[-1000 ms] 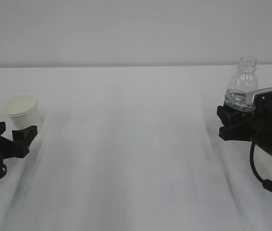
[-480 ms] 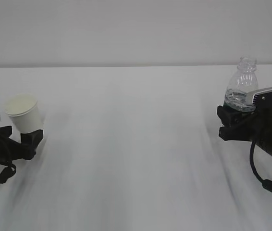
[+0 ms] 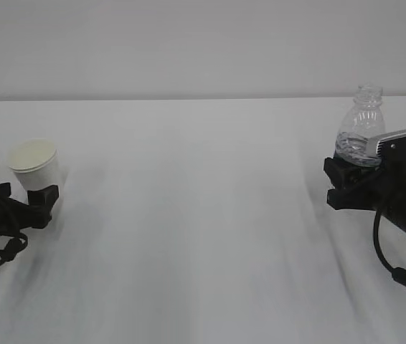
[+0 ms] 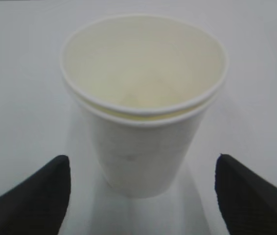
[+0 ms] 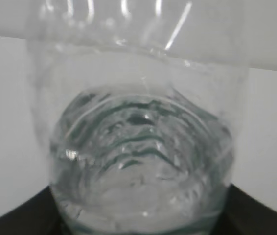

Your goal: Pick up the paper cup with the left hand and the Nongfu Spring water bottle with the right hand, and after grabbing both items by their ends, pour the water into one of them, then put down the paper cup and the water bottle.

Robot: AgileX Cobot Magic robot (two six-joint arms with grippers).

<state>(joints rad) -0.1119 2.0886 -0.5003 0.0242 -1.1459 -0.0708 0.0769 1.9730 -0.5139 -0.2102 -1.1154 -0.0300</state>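
**Status: bottle gripped, cup not yet gripped**

We judge the task to be in its pick-up stage. The right hand point(image 3: 341, 185) is clamped on the bottle point(image 3: 361, 135): in the right wrist view the bottle point(image 5: 138, 161) fills the space between the jaws, whose dark tips press against both sides of its lower body. The water point(image 5: 138, 171) sits in that lower part. Whether the bottle is lifted off the table point(image 3: 203, 236), we cannot tell.

The left hand point(image 3: 34, 197) is released, jaws spread wide. In the left wrist view the cup point(image 4: 143, 107) stands upright between the two fingertips point(image 4: 35, 196), centred ahead of them, with a clear gap on each side. Neither fingertip touches the cup wall. The cup appears empty.

Remaining, in our judgement: close the left hand on the cup, raise both items, pour, set both down.

Pose: the left arm lies low over the table, reaching forward so that the fingers straddle the cup's point(image 3: 35, 165) base. The right arm is also low, approaching the bottle from the side, jaws level on its lower half, neck standing clear above.
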